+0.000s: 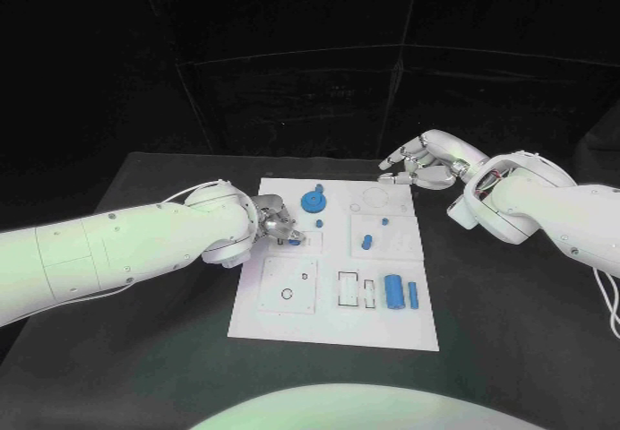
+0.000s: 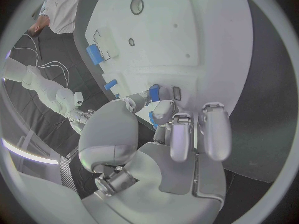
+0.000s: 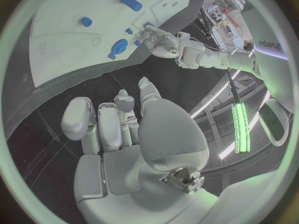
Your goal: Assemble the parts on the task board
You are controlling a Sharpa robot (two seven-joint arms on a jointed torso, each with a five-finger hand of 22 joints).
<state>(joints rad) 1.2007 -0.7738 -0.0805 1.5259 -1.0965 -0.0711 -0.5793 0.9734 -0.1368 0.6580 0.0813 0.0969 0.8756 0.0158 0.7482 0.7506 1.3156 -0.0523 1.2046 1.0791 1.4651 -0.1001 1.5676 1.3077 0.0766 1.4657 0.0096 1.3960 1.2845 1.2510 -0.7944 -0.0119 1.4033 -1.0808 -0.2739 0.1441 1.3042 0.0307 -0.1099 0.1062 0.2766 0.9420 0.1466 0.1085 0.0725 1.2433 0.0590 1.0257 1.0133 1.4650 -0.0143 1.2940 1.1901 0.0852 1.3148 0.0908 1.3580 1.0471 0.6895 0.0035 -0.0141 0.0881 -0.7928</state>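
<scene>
Where the matte black table [image 1: 155,179] bears it, board: flat white task board [image 1: 330,309] with outlined recesses.
Parts: round blue knobbed piece [image 1: 314,199] near far edge; two blue cylinders [image 1: 392,292] side by side, near right.
Left hand [image 1: 275,224]: over board's left edge, fingertips pinching small blue part [image 2: 154,92].
Right hand [image 1: 420,161]: off board's far corner, fingers loosely apart, holding nothing.

You've got a white task board [image 1: 331,313] on a black counter [image 1: 517,296], with thin black outlines printed on the board. Parts are all blue: the round piece [image 1: 314,199], the small oval one [image 1: 367,240], and the two upright bars [image 1: 402,292]. Both arms are white. Left hand [image 1: 278,226] and right hand [image 1: 420,164] are silver.
</scene>
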